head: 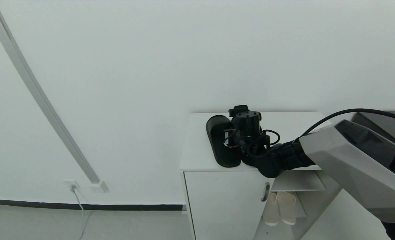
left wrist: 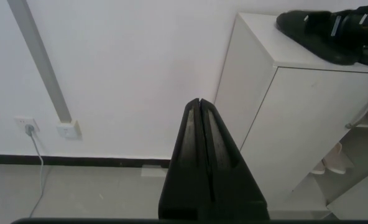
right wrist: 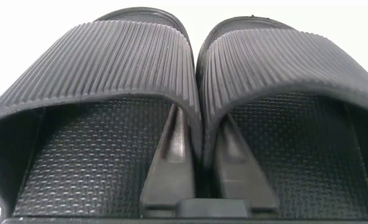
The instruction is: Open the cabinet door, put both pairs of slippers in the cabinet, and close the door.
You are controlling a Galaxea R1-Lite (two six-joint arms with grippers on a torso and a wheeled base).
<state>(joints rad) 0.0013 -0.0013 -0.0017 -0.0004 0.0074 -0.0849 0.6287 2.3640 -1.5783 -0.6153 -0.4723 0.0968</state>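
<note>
A pair of black slippers [head: 219, 140] lies side by side on top of the white cabinet [head: 294, 130]. My right gripper [head: 231, 139] is at their open ends. In the right wrist view one finger sits inside each black slipper [right wrist: 109, 93], and the gripper [right wrist: 201, 165] is closing on the two inner walls pressed between them. A pair of white slippers [head: 279, 208] stands on a lower shelf in the cabinet's open right side. The left door [head: 221, 203] is closed. My left gripper [left wrist: 200, 124] hangs shut and empty, left of the cabinet [left wrist: 296, 124] and about level with its top.
A wall socket with a plugged cable [head: 72, 186] and a slanting white conduit [head: 40, 96] are on the wall to the left. A curved handle [head: 266, 191] sits on the closed door's edge. A dark surface [head: 384, 123] lies right of the cabinet.
</note>
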